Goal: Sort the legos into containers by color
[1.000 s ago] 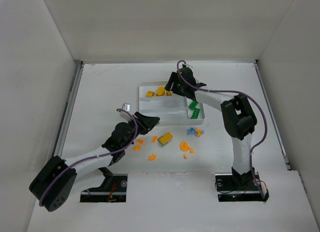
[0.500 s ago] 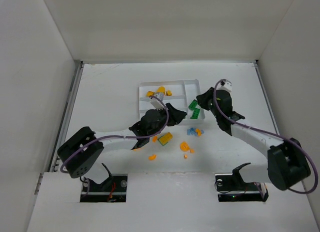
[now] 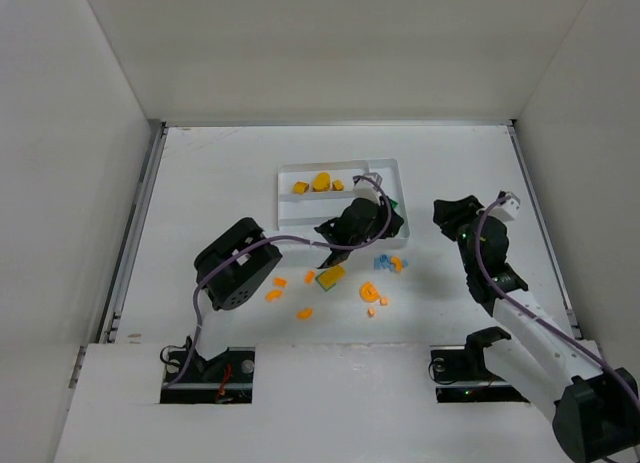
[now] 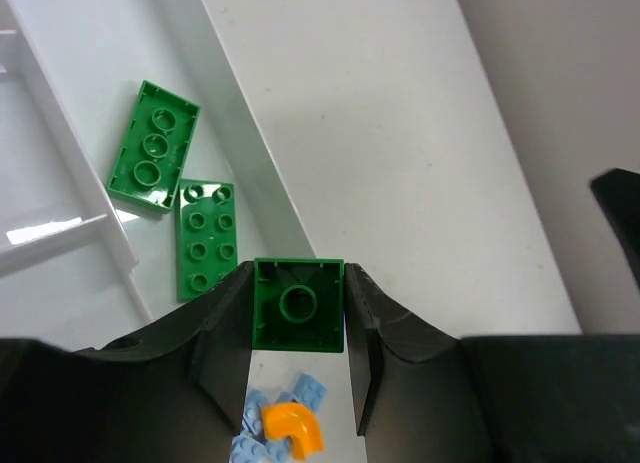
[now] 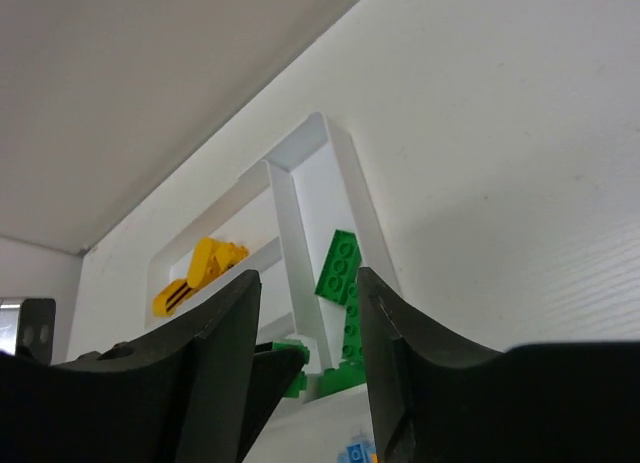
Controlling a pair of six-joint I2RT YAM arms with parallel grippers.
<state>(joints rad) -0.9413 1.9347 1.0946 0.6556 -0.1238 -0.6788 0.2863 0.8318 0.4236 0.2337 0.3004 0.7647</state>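
Observation:
My left gripper (image 3: pixel 386 221) is shut on a square green brick (image 4: pixel 298 305), held underside up above the near right corner of the white tray (image 3: pixel 287 171). Two green bricks (image 4: pixel 153 146) (image 4: pixel 205 238) lie in the tray's narrow end section just beyond my fingers. Yellow pieces (image 3: pixel 320 183) lie in the far long section. My right gripper (image 3: pixel 447 211) is open and empty, off to the right of the tray. In the right wrist view my right gripper (image 5: pixel 305 328) frames the tray (image 5: pixel 285 208), its green bricks (image 5: pixel 338 263) and its yellow pieces (image 5: pixel 200 268).
Loose pieces lie on the table near the tray: a yellow brick (image 3: pixel 331 275), orange bits (image 3: pixel 275 288) (image 3: pixel 305 312) (image 3: pixel 370 293) and light-blue pieces (image 3: pixel 385 263). The light-blue pieces also show under the left fingers, with an orange curved piece (image 4: pixel 290 428). White walls enclose the table.
My left arm swung right from beside the loose pile to the tray's right end. My right arm pulled back from over the tray to the right side.

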